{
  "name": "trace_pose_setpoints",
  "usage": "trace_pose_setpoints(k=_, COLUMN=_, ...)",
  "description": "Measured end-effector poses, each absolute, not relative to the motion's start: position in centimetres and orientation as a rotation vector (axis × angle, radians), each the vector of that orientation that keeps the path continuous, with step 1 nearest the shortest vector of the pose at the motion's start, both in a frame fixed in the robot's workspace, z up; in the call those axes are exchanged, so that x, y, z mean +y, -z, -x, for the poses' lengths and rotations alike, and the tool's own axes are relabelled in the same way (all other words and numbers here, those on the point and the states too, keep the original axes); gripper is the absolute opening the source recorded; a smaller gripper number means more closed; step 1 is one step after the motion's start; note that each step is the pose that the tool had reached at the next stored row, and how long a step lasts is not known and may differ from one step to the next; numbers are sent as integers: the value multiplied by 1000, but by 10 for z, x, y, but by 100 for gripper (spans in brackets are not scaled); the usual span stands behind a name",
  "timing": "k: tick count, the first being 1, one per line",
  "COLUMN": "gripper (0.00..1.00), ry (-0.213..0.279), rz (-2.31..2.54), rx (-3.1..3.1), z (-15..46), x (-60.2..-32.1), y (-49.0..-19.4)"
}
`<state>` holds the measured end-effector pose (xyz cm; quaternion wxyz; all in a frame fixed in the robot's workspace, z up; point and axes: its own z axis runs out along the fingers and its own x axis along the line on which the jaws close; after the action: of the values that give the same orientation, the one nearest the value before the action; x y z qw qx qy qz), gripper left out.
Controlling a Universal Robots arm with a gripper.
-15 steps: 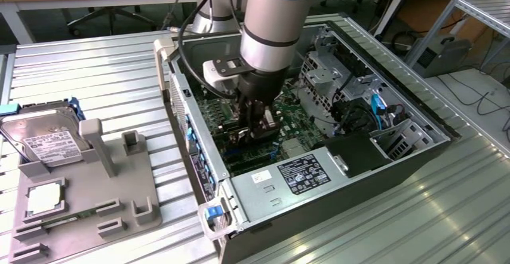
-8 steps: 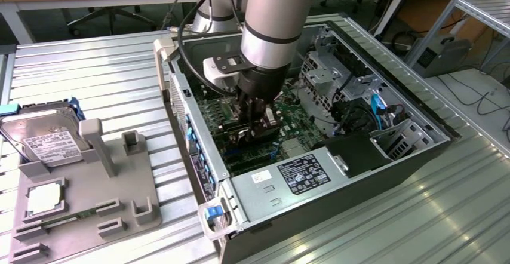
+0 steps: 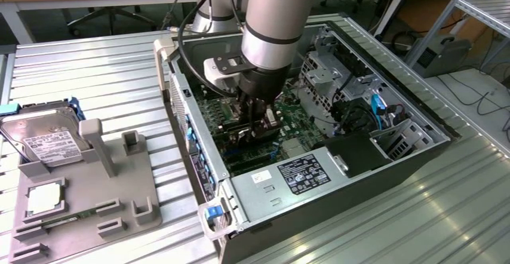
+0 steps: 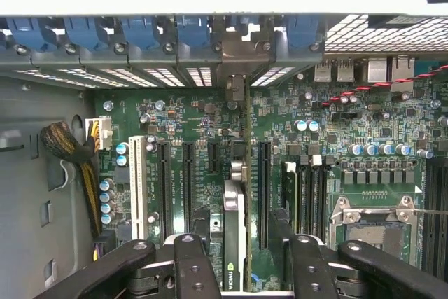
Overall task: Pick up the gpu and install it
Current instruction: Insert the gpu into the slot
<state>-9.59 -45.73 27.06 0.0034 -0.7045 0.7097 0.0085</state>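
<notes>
- Exterior view: the arm reaches down into the open computer case (image 3: 414,106). Its gripper (image 3: 257,129) hangs low over the motherboard (image 3: 299,123), open around the gpu (image 3: 267,120), which stands on edge.
- Wrist view: the gpu (image 4: 234,243) sits edge-on between the fingers (image 4: 192,264), above the slots (image 4: 263,194). If it is slightly off the slot line, pressing could jam or tilt it.

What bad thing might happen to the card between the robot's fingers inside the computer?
The thin black GPU card stands on edge between the gripper's fingers, over the green motherboard. If it is off the long black slots, pushing might bend it or scrape parts. Its silver bracket end sits close to the case's blue clips and might catch there. The card might also slip in the grip.
</notes>
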Motion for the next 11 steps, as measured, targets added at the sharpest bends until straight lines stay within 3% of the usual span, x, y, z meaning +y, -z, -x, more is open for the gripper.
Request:
trace_pose_setpoints(k=5, gripper=45, ry=-27, rz=2208, rx=2225, z=96, x=-457, y=-271)
trace_pose_setpoints(k=8, gripper=27, ry=-27, rz=2208, rx=2225, z=96, x=-457, y=-271)
trace_pose_setpoints(k=11, gripper=26, ry=-27, rz=2208, rx=2225, z=96, x=-457, y=-271)
